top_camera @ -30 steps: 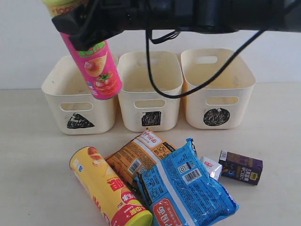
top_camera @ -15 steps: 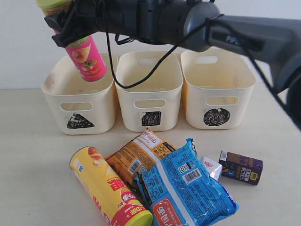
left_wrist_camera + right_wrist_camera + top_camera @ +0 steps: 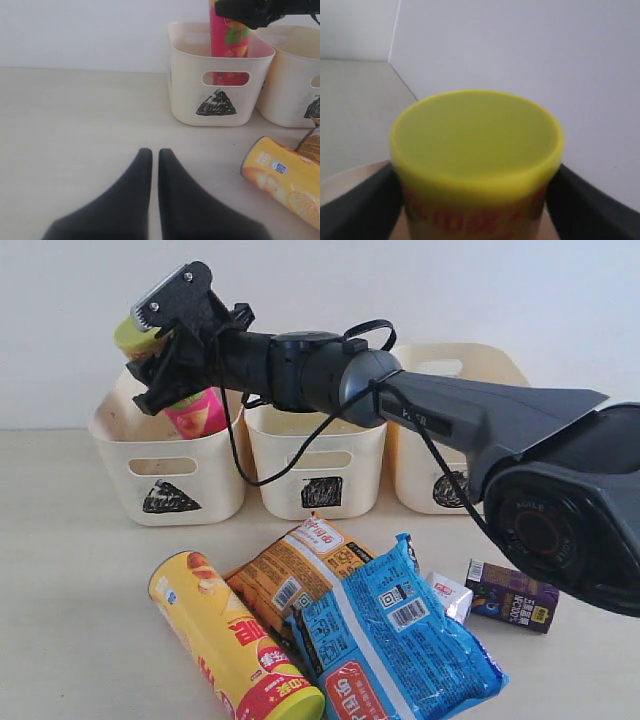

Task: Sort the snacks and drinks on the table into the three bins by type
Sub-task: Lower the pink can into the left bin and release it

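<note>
Left gripper point(image 3: 155, 150): closed, fingers all but touching, nothing between them. In the left wrist view it sits low over bare table point(image 3: 70, 590), well apart from the bins.
Triangle bin point(image 3: 120, 455): leftmost of three cream tubs in a row at the back of the table, upper left of the exterior frame. Black triangle on its front wall.
Pink-green chip can point(image 3: 200, 415): lower end inside the triangle bin, yellow-green lid above the rim, top tilted toward the left edge of the frame. Whether its base rests on the bin floor cannot be told.
Right gripper point(image 3: 160, 340): arm reaches across from the right of the frame to the upper left. One finger sits on each side of the pink-green chip can, just below the lid. Whether they press on the can cannot be told.
Yellow-red chip can point(image 3: 225, 640): lying on its side, lower left of the frame.
Square bin point(image 3: 275, 455): middle of the row, touching the triangle bin.
Orange-brown packet point(image 3: 295, 575): flat on the table, lower centre, touching the yellow-red chip can.
Blue packet point(image 3: 395, 640): lower centre, overlapping the orange-brown packet.
Circle bin point(image 3: 410, 485): right of the row, partly hidden by the arm.
White carton point(image 3: 450, 595): lower right, partly under the edge of the blue packet.
Dark purple carton point(image 3: 512, 597): lower right, just beside the white carton.
</note>
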### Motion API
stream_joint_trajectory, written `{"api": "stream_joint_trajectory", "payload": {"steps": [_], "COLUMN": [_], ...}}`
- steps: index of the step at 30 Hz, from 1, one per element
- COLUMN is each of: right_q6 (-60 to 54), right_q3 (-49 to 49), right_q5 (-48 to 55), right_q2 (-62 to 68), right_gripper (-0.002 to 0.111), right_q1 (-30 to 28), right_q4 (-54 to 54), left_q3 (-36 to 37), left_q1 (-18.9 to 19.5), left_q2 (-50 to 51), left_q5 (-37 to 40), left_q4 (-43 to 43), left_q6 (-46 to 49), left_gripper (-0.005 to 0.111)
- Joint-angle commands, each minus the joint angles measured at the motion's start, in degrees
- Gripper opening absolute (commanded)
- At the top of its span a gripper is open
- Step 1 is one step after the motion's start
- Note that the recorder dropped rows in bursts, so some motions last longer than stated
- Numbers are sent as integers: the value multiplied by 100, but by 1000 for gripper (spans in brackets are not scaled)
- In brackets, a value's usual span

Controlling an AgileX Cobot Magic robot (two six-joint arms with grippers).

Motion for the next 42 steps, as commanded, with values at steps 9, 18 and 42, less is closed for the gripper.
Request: {"api": "stream_joint_trajectory", "payload": {"steps": [9, 18, 42], "right_q6": [1786, -218, -218], "right_q3": [-78, -78, 602], "right_q5": [-1126, -4067, -6007], "right_q2": [-550, -796, -1592], "right_gripper": [32, 1, 0], "right_q1": [16, 513, 2404], "right_q4": [51, 51, 51], "left_q3": [-10, -10, -10], "left_q1": [-16, -16, -16], "left_q2": [-19, -19, -19], "left_q5": [-57, -57, -57], "left_q4": [-18, -18, -18], "left_q6": [9, 9, 9], "left_gripper": [4, 4, 4]}}
